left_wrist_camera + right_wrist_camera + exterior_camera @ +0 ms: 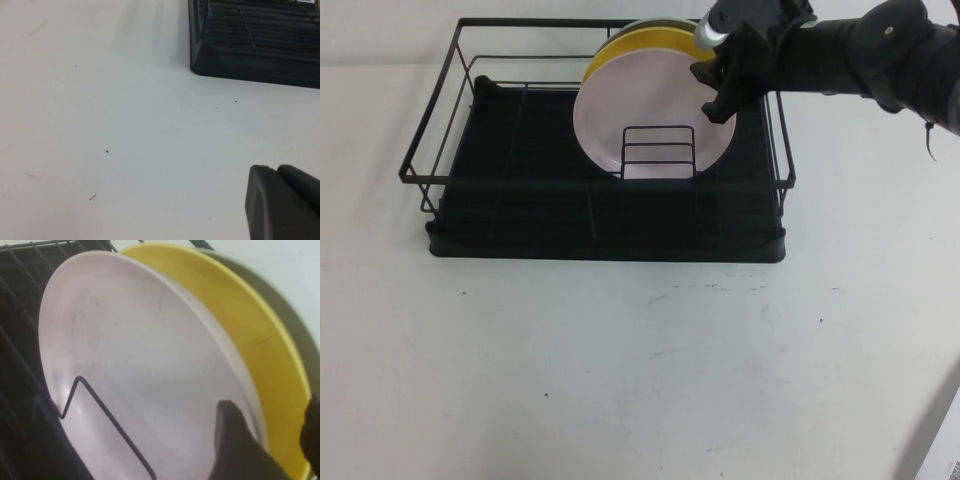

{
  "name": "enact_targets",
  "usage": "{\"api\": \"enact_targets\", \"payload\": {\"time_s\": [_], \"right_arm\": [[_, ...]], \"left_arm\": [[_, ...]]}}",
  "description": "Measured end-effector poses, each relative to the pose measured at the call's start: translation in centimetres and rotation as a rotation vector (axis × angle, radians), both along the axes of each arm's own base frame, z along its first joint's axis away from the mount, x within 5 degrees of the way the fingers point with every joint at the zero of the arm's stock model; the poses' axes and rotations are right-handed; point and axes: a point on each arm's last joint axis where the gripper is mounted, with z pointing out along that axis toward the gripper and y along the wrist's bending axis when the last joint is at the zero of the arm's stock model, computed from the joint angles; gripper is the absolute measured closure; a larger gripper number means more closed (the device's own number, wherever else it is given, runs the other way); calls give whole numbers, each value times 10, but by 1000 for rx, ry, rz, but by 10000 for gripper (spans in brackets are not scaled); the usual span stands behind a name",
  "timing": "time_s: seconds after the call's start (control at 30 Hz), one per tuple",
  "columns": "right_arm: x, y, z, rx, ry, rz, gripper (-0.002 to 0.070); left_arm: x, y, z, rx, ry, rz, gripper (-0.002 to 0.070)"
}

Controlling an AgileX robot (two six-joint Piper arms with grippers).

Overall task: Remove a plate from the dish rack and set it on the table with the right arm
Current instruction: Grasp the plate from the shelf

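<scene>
The pale pink plate (640, 115) stands on edge in the black wire dish rack (520, 150), leaning behind the small wire plate holder (658, 150). My right gripper (718, 90) is at the plate's upper right rim, open. In the right wrist view the plate (140, 365) fills the frame. There the gripper (270, 407) has one finger in front of the pink face and the other in front of the yellow plate's rim. My left gripper (275, 170) is shut and empty, low over the white table (125, 125), out of the high view.
A yellow plate (630, 45) and a grey-olive plate (665, 22) stand right behind the pink one. The rack's tall wire rim runs close to the right arm. White table (640, 370) stretches in front of the rack, whose corner (250, 50) shows in the left wrist view.
</scene>
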Motion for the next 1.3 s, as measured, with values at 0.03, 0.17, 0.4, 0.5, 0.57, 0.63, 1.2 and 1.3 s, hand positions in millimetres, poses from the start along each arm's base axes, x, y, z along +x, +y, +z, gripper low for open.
{"api": "enact_targets", "payload": {"time_s": [0.03,0.17,0.4,0.5,0.57,0.63,1.2,1.3], "right_arm": [[1,0,-2,0,5,0,411],[5,1,-14,-1,20,-15,411],[8,1,-17,4,21,-29,411],[8,1,-17,6,18,-33,411],[9,1,-18,7,17,-38,411],[9,1,-19,16,20,-44,411],[13,1,-24,45,33,-71,412],[13,1,-26,44,34,-72,412]], "left_arm": [[0,0,0,0,0,0,679],[0,0,0,0,0,0,679],[0,0,0,0,0,0,679],[0,0,0,0,0,0,679],[0,0,0,0,0,0,679],[0,0,0,0,0,0,679],[0,0,0,0,0,0,679],[0,0,0,0,0,0,679]]}}
